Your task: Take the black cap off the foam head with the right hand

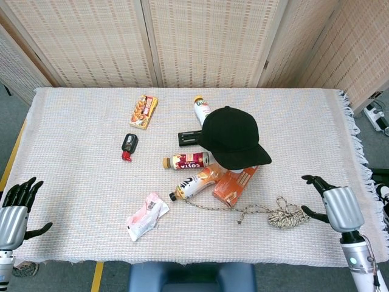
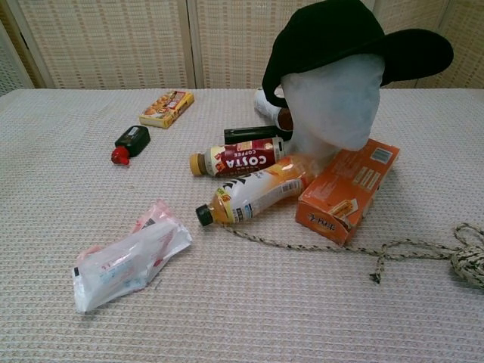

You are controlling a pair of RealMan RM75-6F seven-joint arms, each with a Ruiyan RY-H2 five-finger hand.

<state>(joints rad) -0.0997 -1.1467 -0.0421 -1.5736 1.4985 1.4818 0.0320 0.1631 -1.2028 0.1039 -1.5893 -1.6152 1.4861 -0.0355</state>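
Note:
A black cap sits on a white foam head near the table's middle, its brim pointing toward me and to the right. My right hand hovers open over the front right part of the table, well to the right of the cap, holding nothing. At the front left corner my left hand hovers open over the table. Neither hand shows in the chest view.
Around the foam head lie an orange box, a Costa coffee bottle, an orange juice bottle, a white bottle and a black remote. A coiled rope lies beside my right hand. Further left are a snack box, a black-and-red bottle and a plastic pouch.

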